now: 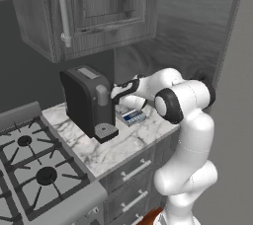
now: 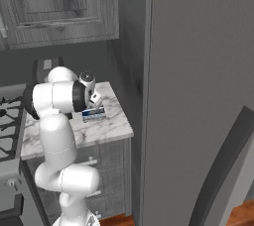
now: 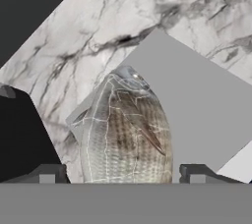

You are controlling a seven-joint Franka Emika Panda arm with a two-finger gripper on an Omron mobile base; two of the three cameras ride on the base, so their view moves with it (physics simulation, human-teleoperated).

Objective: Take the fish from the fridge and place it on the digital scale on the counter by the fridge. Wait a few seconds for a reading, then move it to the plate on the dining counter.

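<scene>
Three views, taken in turn. Left base view first: your white arm [image 1: 185, 135] rises at the lower right and folds back over the counter [image 1: 116, 145], the short marble top above grey drawers with silver bar handles. You can see the digital scale [image 1: 131, 116] lying flat on that marble, blue-and-white strip facing out, just beside the tall black coffee machine [image 1: 89, 101]. Your wrist hangs right over the scale and hides the gripper's tips. A gas stove [image 1: 29, 165] sits left of the counter, and a grey wall cabinet [image 1: 99, 12] hangs above.

Right base view: your arm [image 2: 57, 121] stands at the lower left, hand bent down over the scale [image 2: 93, 115] on the counter [image 2: 106, 126]. The fridge [image 2: 198, 86] stands open at the counter's right as a tall grey wall, its dark handle [image 2: 223, 170] curving across the lower right.

Hand view: you look down on the fish [image 3: 125, 134], which lies on the grey slab of the scale [image 3: 197, 100], its body reaching over the slab's edge toward the marble [image 3: 74, 36]. Your gripper [image 3: 122, 173] is released: the two dark finger tips [image 3: 47, 174] stand wide apart, one on each side of the fish, neither pressing it.
</scene>
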